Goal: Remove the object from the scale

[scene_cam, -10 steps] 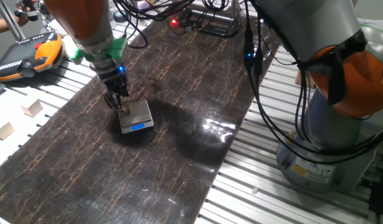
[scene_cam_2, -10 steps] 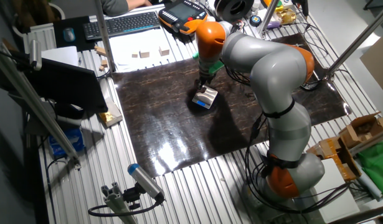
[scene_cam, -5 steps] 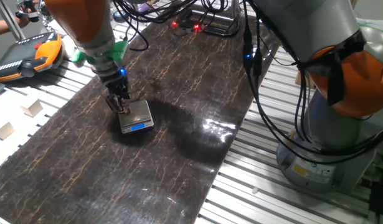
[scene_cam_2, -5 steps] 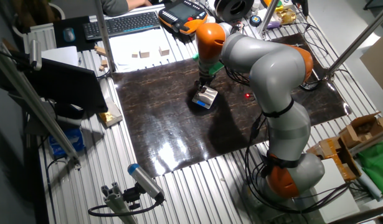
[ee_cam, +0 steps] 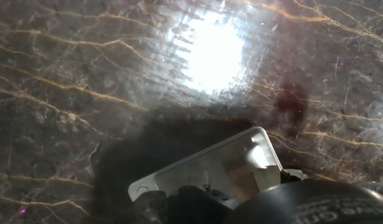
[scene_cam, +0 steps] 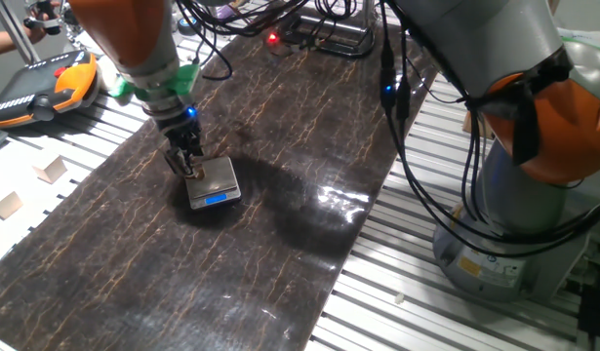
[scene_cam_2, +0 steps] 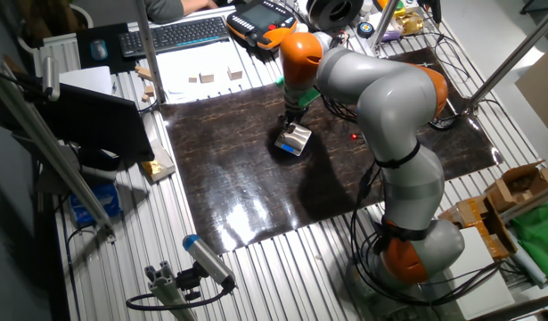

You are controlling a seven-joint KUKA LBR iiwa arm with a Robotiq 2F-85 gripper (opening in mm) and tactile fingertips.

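Observation:
The scale point(scene_cam: 218, 181) is a small silver square with a blue display strip, lying on the dark marbled mat; it also shows in the other fixed view point(scene_cam_2: 296, 141) and the hand view point(ee_cam: 200, 171). The object point(scene_cam: 193, 175), a tiny reddish-brown cube, sits at the platform's left edge and appears as a brown patch point(ee_cam: 242, 179) in the hand view. My gripper point(scene_cam: 190, 172) point(scene_cam_2: 290, 127) point(ee_cam: 235, 198) points straight down over that edge. Its narrow fingers stand close on both sides of the cube, part open. The fingertips hide most of the cube.
Pale tan blocks point(scene_cam: 52, 171) point(scene_cam: 5, 204) lie on the slatted table left of the mat point(scene_cam: 280, 244). An orange teach pendant point(scene_cam: 41, 88) rests at the far left. Black cables point(scene_cam: 407, 146) hang near the arm's base point(scene_cam: 534, 195). A keyboard point(scene_cam_2: 175, 34) lies behind the mat.

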